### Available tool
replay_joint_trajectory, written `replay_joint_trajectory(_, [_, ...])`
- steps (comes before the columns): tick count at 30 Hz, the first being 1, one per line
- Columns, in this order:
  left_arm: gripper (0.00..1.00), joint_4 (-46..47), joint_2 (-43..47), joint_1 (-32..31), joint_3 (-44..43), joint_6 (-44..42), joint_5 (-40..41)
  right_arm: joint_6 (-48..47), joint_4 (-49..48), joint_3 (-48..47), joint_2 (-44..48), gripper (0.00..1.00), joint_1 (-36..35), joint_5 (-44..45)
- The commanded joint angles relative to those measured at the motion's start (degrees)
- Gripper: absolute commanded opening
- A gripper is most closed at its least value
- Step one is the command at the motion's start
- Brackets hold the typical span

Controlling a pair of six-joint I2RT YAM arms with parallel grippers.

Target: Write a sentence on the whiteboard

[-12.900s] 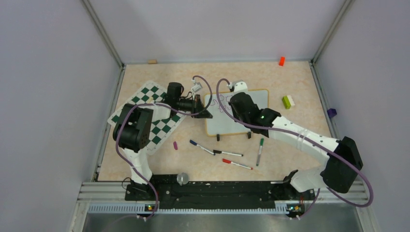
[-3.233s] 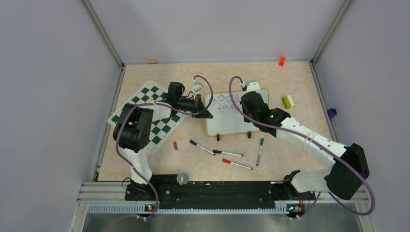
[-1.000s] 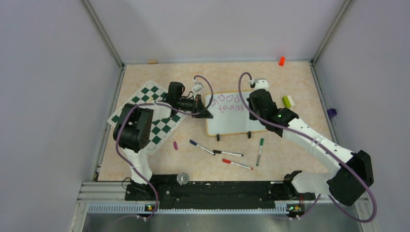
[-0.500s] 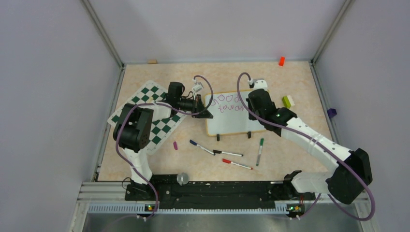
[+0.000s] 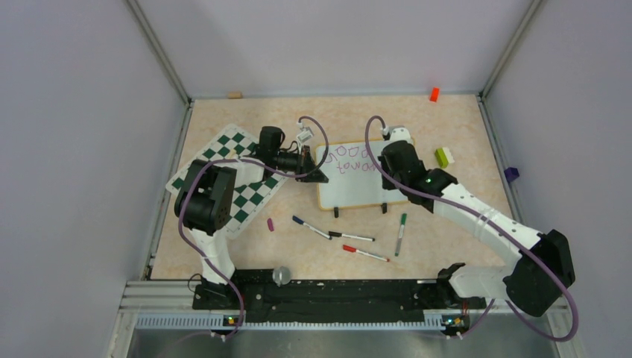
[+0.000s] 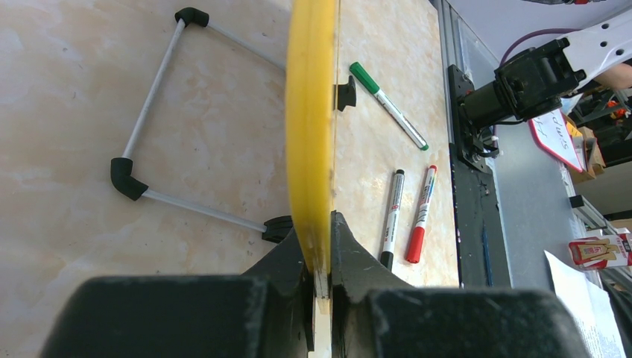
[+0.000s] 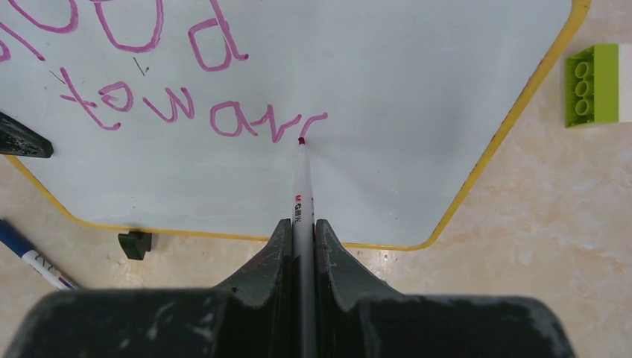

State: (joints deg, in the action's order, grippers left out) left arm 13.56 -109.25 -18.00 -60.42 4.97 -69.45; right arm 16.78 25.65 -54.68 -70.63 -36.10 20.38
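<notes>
Yellow-framed white rectangular whiteboard [image 5: 356,192] at table [image 5: 447,119] centre. Green-and-white checkered chessboard mat [image 5: 229,142] left of it; green-and-white toy brick [image 5: 444,156] right. Four plastic markers [image 5: 352,237] in front. Orange block [image 5: 434,94] behind, by table's far edge. Board's left edge in left gripper [image 6: 319,224]; white-barrelled marker [image 7: 301,179] in right gripper [image 7: 302,224], tip on board's right half.

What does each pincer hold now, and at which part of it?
The left pincer clamps the whiteboard by its yellow edge. The right pincer grips a marker by its barrel, tip on the whiteboard.

My right gripper [image 7: 302,227] has slid the marker [image 7: 301,183] to the right across the whiteboard [image 7: 417,82], and the sentence [image 7: 173,110] now has a second line, "towar".
</notes>
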Motion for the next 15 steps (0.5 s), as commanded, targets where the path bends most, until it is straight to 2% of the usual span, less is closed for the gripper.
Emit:
replay_joint_trajectory(1, [0.00,-1.6,-0.7,-0.8,0.2,-3.7,1.2,1.0,0.8,0.7,0.4,0.00,0.8,2.1])
replay_joint_trajectory(15, [0.00,-1.5,-0.7,-0.8,0.1,-3.7,1.3,0.3,0.2,-4.4,-1.6,0.00,0.8,6.9])
